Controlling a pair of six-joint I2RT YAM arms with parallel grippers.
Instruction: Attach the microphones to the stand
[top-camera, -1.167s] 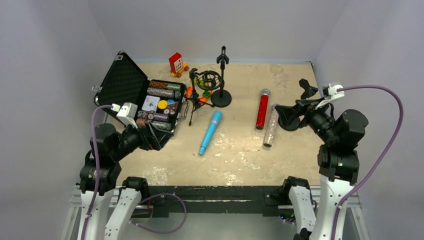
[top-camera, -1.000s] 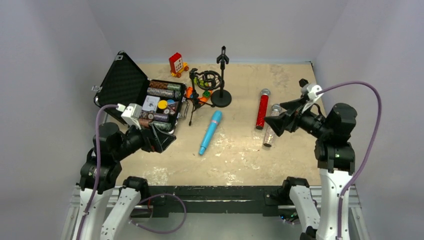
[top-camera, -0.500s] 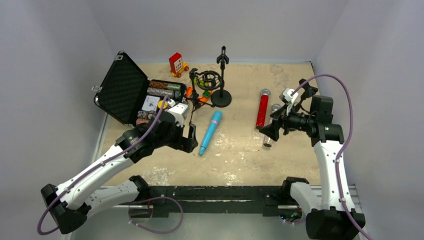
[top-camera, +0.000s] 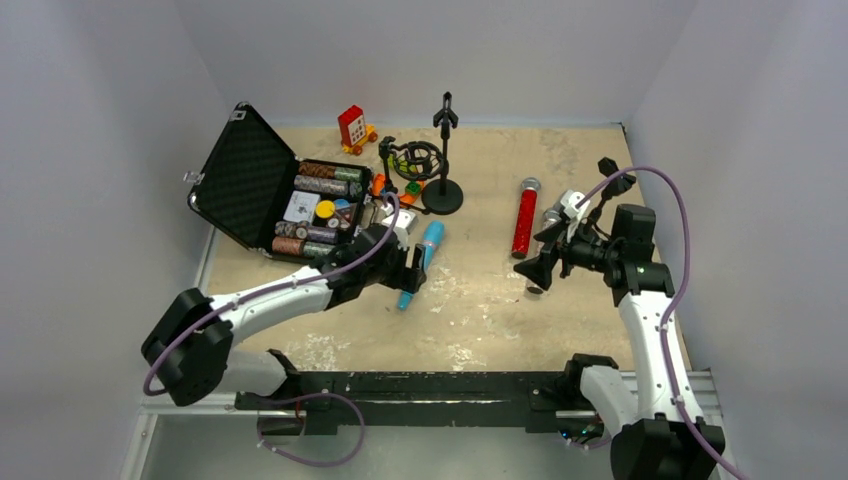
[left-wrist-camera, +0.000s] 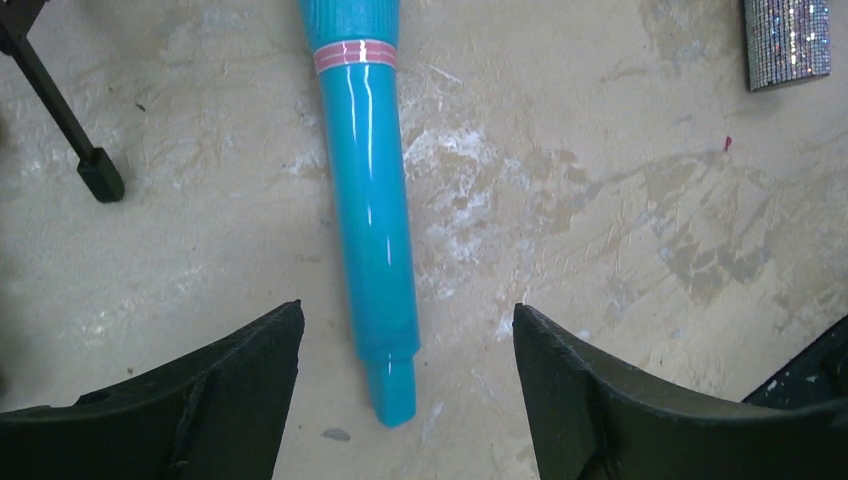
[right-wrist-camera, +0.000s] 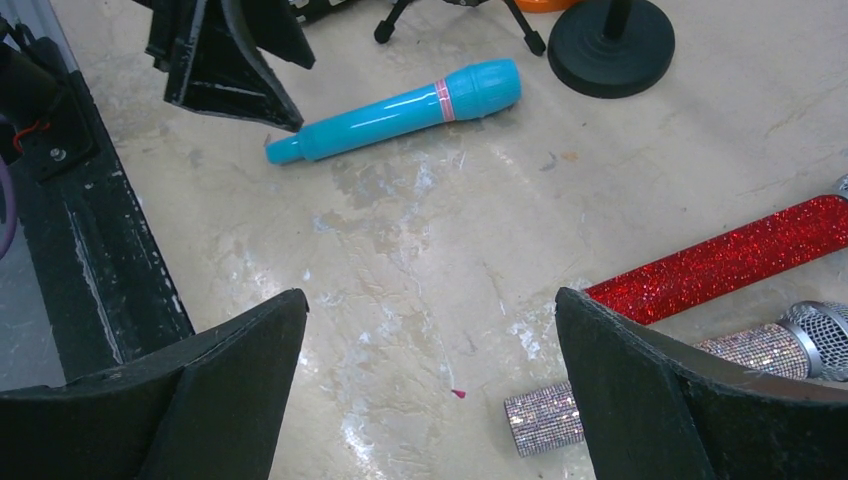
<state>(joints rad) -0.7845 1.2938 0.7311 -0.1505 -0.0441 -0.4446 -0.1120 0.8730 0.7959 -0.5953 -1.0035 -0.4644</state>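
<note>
The cyan-blue microphone (top-camera: 420, 262) lies flat at mid table. My left gripper (top-camera: 412, 272) is open over its tail end. In the left wrist view the microphone (left-wrist-camera: 370, 230) lies between the spread jaws of the gripper (left-wrist-camera: 408, 306), untouched. The red glitter microphone (top-camera: 524, 220) and the silvery-pink one (top-camera: 551, 216) lie side by side at the right. My right gripper (top-camera: 533, 270) is open above the silvery-pink one's tail (right-wrist-camera: 540, 428), and covers part of it from above. The black stand (top-camera: 443, 160) is upright at the back, with its clip empty.
An open black case (top-camera: 250, 175) of poker chips sits at the back left. A red toy (top-camera: 352, 128) and a small tripod with a ring mount (top-camera: 410, 160) stand next to the stand. The black front rail (right-wrist-camera: 60, 230) is near.
Both arms came down lower over the table. The left reached right to the cyan microphone's tail. The right moved left and down over the silvery-pink microphone. No microphone moved.
</note>
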